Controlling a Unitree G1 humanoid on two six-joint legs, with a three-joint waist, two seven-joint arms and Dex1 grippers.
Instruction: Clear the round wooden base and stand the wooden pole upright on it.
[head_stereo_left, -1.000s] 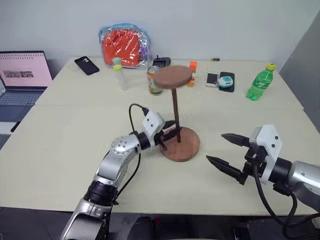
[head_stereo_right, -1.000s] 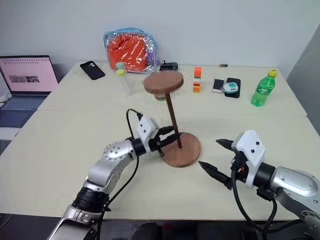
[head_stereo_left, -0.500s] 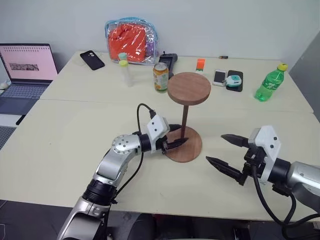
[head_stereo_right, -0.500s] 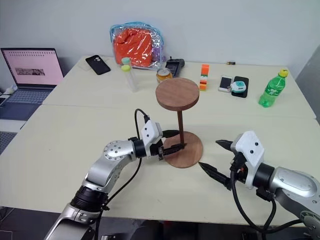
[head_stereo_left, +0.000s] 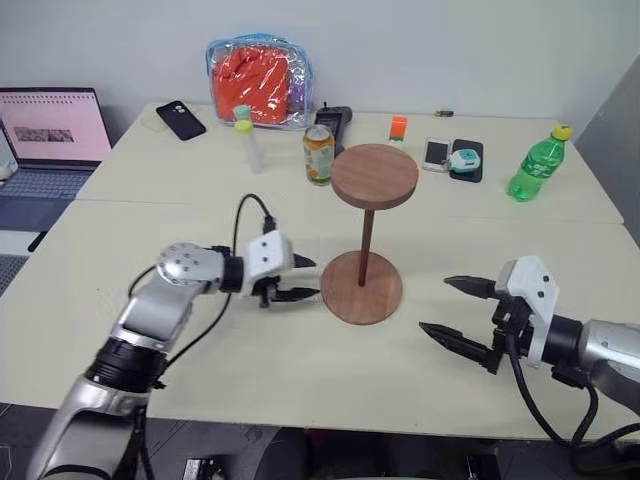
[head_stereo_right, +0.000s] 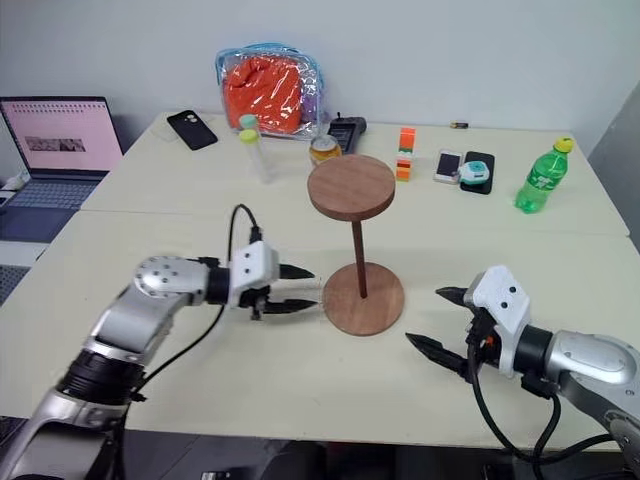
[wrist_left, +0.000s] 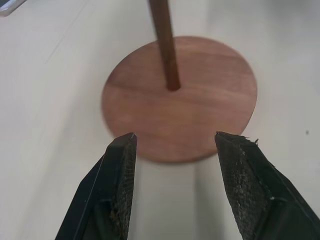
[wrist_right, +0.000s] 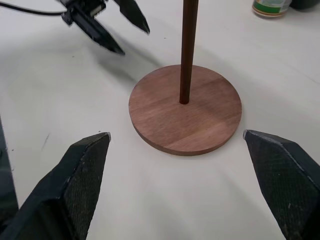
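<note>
On your cream counter (head_stereo_left: 150, 230) the wooden pole (head_stereo_left: 366, 238) stands upright in the round wooden base (head_stereo_left: 361, 287); left hand (head_stereo_left: 303, 279) and right hand (head_stereo_left: 450, 310) flank it, fingers apart, empty.

An office or lab workroom: a plain pale wall behind a wide cream surface (head_stereo_left: 120, 300), an open laptop (head_stereo_left: 45, 135) at its far left, phones (head_stereo_left: 181, 119), a green soda bottle (head_stereo_left: 530, 162) and a drink can (head_stereo_left: 318, 154).
</note>
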